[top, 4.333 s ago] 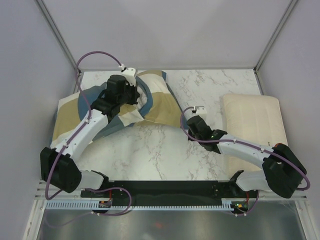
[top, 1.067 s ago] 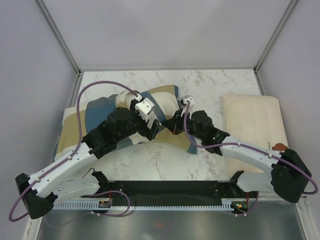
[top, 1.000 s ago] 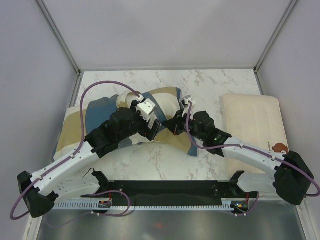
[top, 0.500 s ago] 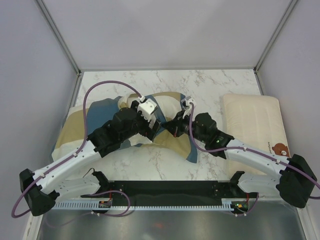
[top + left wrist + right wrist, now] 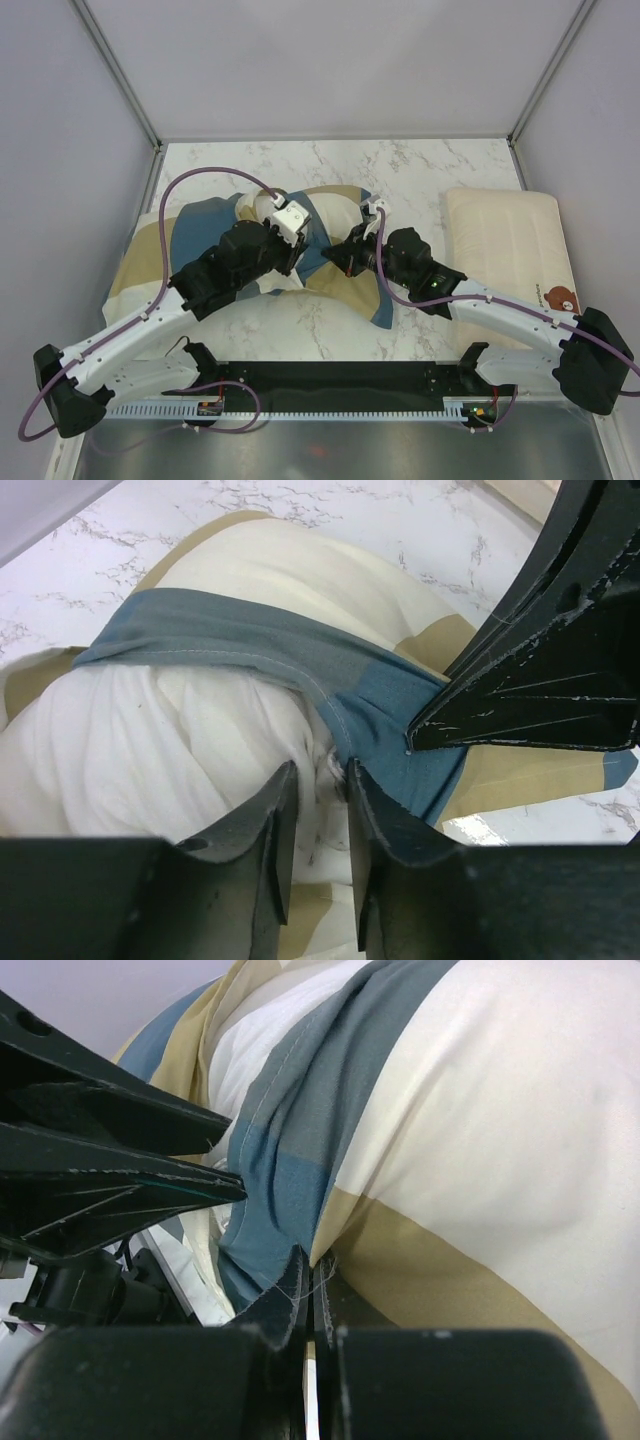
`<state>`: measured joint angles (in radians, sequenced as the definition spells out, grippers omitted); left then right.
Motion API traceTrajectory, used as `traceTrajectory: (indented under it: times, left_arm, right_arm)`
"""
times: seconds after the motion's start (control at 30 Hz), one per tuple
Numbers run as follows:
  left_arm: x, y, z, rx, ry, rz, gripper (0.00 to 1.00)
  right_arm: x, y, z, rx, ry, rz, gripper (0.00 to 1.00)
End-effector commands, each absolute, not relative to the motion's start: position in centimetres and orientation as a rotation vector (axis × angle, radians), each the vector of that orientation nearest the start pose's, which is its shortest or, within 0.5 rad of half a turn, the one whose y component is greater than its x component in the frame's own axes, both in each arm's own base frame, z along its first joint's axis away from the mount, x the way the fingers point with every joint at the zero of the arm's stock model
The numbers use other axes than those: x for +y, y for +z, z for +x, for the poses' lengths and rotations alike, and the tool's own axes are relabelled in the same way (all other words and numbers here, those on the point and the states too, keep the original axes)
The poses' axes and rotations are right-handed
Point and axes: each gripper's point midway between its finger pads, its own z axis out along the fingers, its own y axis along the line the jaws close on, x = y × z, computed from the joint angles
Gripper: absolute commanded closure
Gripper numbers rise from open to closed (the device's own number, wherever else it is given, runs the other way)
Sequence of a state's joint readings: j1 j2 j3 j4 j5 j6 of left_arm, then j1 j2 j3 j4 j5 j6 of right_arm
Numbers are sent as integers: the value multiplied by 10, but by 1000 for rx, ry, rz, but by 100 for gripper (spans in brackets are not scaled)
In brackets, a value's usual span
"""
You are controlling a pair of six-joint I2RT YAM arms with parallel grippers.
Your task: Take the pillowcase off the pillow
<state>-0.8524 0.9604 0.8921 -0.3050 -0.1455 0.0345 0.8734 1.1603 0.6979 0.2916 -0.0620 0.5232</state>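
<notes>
The pillowcase (image 5: pixel 200 228), in blocks of steel blue, tan and cream, lies left of centre with the pillow still partly inside. The off-white pillow (image 5: pixel 150 750) bulges out of the open end under a blue hem band (image 5: pixel 250 640). My left gripper (image 5: pixel 322 775) has its jaws drawn close, pinching a wrinkled fold of the white pillow. My right gripper (image 5: pixel 308 1270) is shut on the pillowcase edge (image 5: pixel 290 1190), where blue meets tan. In the top view, the left gripper (image 5: pixel 303 243) and right gripper (image 5: pixel 337 262) nearly face each other over the opening.
A flatter cream pillow with a brown bear print (image 5: pixel 505 250) lies at the right side of the marble table (image 5: pixel 420 170). Grey walls close in the back and both sides. A corner of the pillowcase hangs down toward the front (image 5: pixel 380 315).
My left jaws have narrowed from wide open onto the white pillow. The right gripper has drawn the pillowcase edge a little right and toward the front.
</notes>
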Motion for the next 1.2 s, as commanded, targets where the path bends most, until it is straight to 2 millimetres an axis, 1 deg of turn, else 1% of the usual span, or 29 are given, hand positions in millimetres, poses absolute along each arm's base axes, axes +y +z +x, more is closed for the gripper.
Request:
traceTrajectory:
  times: [0.0, 0.07, 0.1, 0.2, 0.27, 0.3, 0.43, 0.6, 0.7, 0.77, 0.8, 0.87, 0.9, 0.93, 1.0, 1.03, 1.17]
  left_arm:
    - [-229, 261, 248, 1751, -383, 702, 70]
    - [-229, 263, 247, 1748, -391, 697, 77]
    - [-229, 264, 247, 1743, -393, 694, 85]
    - [-231, 263, 246, 1743, -408, 704, 91]
    - [-229, 263, 244, 1743, -408, 704, 98]
    - [-228, 262, 243, 1746, -405, 705, 98]
    - [-223, 261, 239, 1738, -408, 710, 98]
    - [-229, 259, 234, 1738, -449, 734, 98]
    - [-228, 263, 233, 1726, -451, 726, 98]
    - [-224, 263, 236, 1731, -428, 710, 98]
    - [-222, 260, 237, 1739, -411, 708, 98]
    - [-214, 261, 241, 1745, -361, 686, 98]
    - [-211, 263, 241, 1741, -351, 676, 98]
    - [-206, 265, 241, 1731, -338, 667, 98]
    - [-203, 267, 239, 1721, -334, 660, 98]
    - [-201, 265, 239, 1727, -326, 659, 98]
    - [-200, 264, 240, 1739, -317, 651, 98]
  right_arm:
    - [326, 249, 231, 1735, 1089, -362, 100]
    - [325, 247, 230, 1739, 1084, -359, 100]
    - [324, 246, 230, 1741, 1082, -355, 100]
    - [322, 243, 230, 1750, 1072, -356, 100]
    - [320, 242, 230, 1757, 1060, -348, 100]
    - [316, 237, 233, 1782, 1030, -335, 100]
    - [306, 237, 238, 1782, 977, -297, 100]
    - [308, 240, 237, 1784, 980, -310, 100]
    - [308, 239, 237, 1787, 979, -308, 100]
    - [306, 237, 238, 1791, 971, -295, 100]
    - [303, 235, 240, 1801, 949, -289, 100]
    - [296, 231, 245, 1819, 903, -252, 100]
    - [287, 228, 249, 1836, 847, -218, 100]
    - [284, 229, 250, 1835, 832, -210, 100]
    - [274, 225, 255, 1850, 778, -176, 100]
    - [272, 227, 257, 1850, 761, -172, 100]
    - [263, 226, 259, 1864, 713, -158, 100]
